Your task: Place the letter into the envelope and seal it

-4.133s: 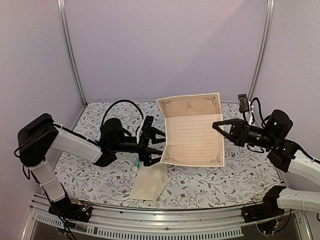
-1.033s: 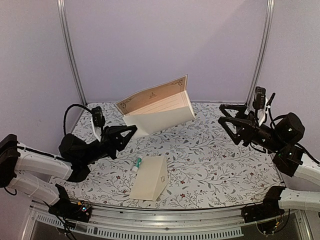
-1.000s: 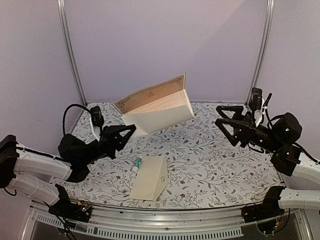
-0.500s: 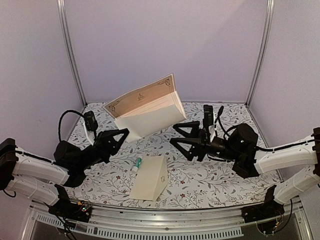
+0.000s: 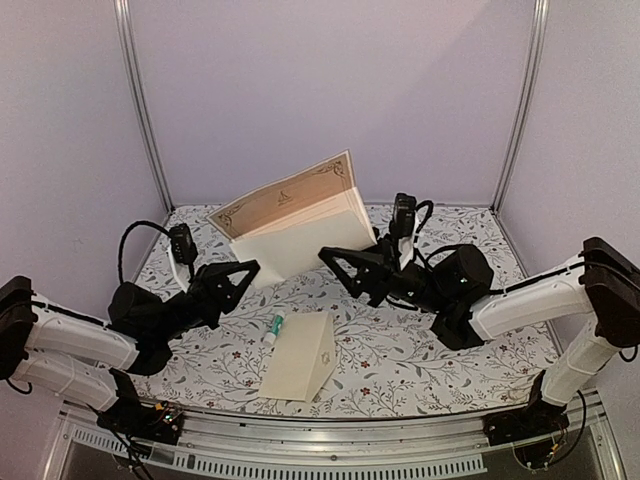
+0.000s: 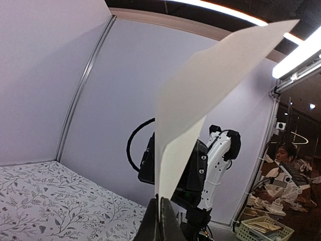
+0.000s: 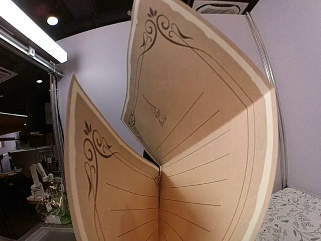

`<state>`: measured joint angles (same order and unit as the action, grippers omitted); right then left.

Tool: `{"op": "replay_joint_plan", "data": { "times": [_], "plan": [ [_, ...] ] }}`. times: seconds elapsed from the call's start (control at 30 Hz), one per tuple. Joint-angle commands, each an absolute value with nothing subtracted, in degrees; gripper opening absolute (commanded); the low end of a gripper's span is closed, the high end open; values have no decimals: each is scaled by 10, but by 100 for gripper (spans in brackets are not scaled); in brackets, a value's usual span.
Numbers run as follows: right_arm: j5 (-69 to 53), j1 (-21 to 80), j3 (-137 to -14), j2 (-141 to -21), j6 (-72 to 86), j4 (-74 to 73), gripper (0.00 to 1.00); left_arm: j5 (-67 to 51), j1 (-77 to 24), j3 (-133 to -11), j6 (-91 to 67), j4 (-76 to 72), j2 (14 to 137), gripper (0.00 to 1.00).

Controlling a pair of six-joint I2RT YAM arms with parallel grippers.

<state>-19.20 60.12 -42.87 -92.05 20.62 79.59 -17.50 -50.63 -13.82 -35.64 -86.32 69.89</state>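
The letter [image 5: 290,205], a tan sheet with a dark ornate border, hangs folded in a V above the back of the table. My left gripper [image 5: 252,268] is shut on its lower left corner; in the left wrist view the fingers [image 6: 161,216] pinch the pale back of the letter [image 6: 200,85]. My right gripper [image 5: 336,266] sits at the sheet's lower right end with its fingers still apart. The printed inside of the letter [image 7: 200,150] fills the right wrist view and hides those fingers. The cream envelope [image 5: 300,368] lies near the front edge, apart from both grippers.
A small white and green glue stick [image 5: 274,328] lies just left of the envelope on the floral tablecloth [image 5: 450,360]. Purple walls and two metal posts [image 5: 140,110] close in the back and sides.
My right arm swung in from the right side to the letter's right end, and its jaws opened partway. The left gripper took hold of the letter and shifted it slightly left.
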Motion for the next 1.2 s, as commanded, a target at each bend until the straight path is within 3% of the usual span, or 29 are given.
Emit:
{"op": "replay_joint_plan", "data": {
  "times": [0.0,0.1,0.2,0.27,0.4,0.5,0.83,0.97,1.17],
  "plan": [
    [-194,606,-449,-935,205,828,50,-187,-516,-138,-360,-931,697,0],
    [-201,606,-457,-943,208,827,34,-184,-516,-136,-360,-936,696,1],
    [-201,606,-457,-946,210,825,21,-185,-517,-134,-357,-940,696,11],
    [-198,606,-455,-942,210,823,17,-183,-517,-130,-356,-946,695,21],
    [-195,606,-452,-933,208,814,13,-180,-516,-123,-352,-952,689,54],
    [-196,606,-452,-929,207,810,9,-181,-516,-123,-346,-944,685,68],
    [-242,606,-470,-930,224,767,1,-211,-517,-144,-291,-884,673,67],
    [-279,606,-481,-935,240,755,0,-237,-516,-150,-284,-890,684,58],
    [-340,604,-506,-937,258,726,0,-283,-516,-160,-278,-903,702,36]
  ]
}}
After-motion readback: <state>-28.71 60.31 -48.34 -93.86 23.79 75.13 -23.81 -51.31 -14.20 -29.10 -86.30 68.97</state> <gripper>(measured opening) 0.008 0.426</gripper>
